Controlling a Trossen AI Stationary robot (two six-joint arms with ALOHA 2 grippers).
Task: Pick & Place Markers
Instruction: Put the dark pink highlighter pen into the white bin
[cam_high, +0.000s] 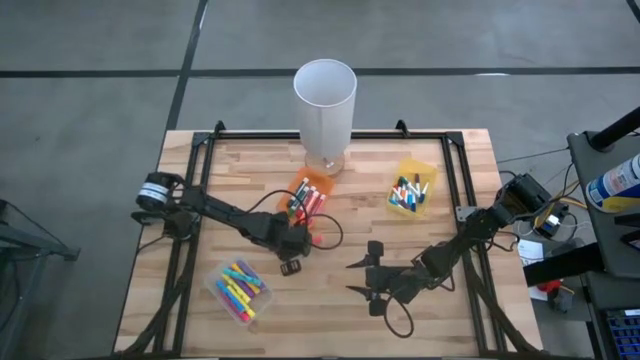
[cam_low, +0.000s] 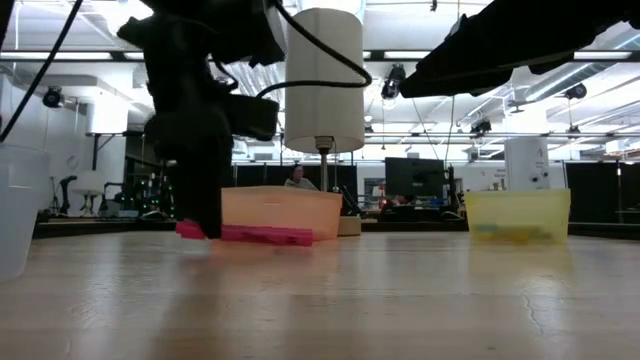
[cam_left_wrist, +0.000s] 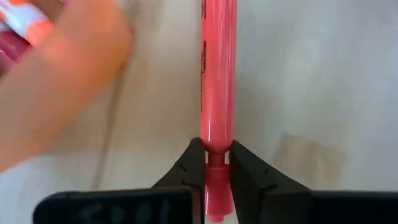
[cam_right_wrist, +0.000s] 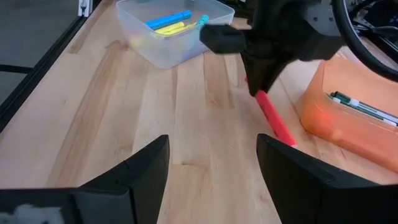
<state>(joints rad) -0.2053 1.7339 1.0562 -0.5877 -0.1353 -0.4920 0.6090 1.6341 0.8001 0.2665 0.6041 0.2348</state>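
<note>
The left gripper (cam_left_wrist: 217, 167) pinches one end of a pink marker (cam_left_wrist: 217, 74) just above the table (cam_high: 400, 300) beside the orange bin (cam_right_wrist: 348, 118); the right gripper (cam_right_wrist: 211, 168) waits nearby, fingers spread.

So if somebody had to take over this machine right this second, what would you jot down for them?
Left gripper: shut on a pink marker just above the table beside the orange bin.
Right gripper: open, empty, waiting over the table.
Markers sit in the orange bin, the yellow bin and the clear bin.
Left: put the pink marker in a bin; which one, I cannot tell.
</note>
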